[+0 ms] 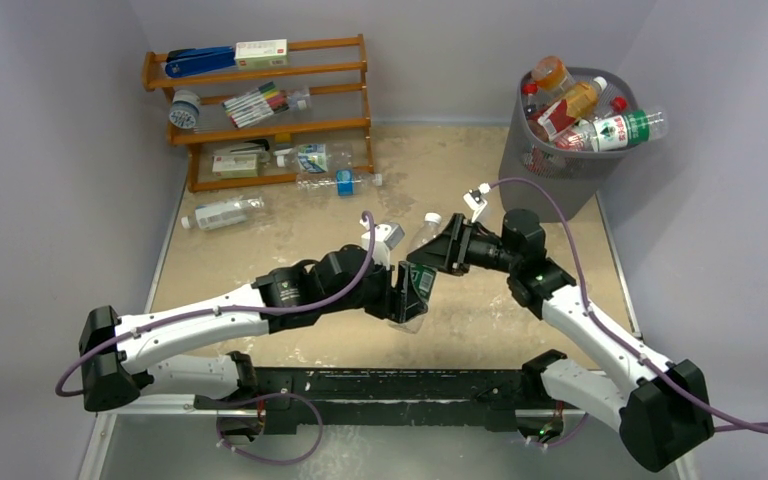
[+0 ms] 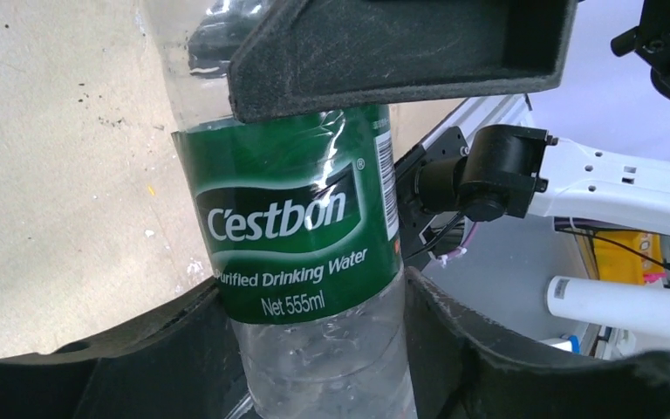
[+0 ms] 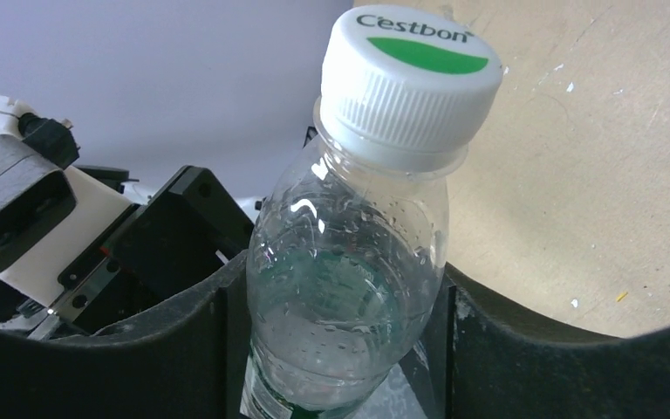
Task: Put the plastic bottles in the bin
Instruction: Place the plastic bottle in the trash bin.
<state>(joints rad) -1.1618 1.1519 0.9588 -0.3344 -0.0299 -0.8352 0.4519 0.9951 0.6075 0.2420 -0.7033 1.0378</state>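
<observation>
We see both claws meeting on one bottle above the middle of the bench [image 1: 430,170]; the left claw [image 1: 403,295] is clamped across the lower body of the Cestbon bottle [image 1: 425,238], and in its own wrist view its black fingers [image 2: 166,358] press on the clear plastic from either side, with the green label [image 2: 297,236] sitting just above them. The right claw [image 1: 428,262] is closed around the same bottle higher up, at the shoulder; in its wrist view the bottle rises between its two fingers [image 3: 567,367], touching both, and the white cap [image 3: 410,70] stands clear beyond the fingertips. From the left claw we also see one pad of the right claw lying across the bottle just above the label; the two claws sit just beside each other along the bottle, which is tilted, cap end away from the arm bases.

The bin [image 1: 530,165] stands well beyond the right claw and off to its right, against the far corner; a heap of bottles [image 1: 585,115] already rises over its rim. Beyond the left claw and to its left, loose bottles [image 1: 222,212] lie on the bench at the foot of the shelf rack [image 1: 260,125], well apart from both claws.
</observation>
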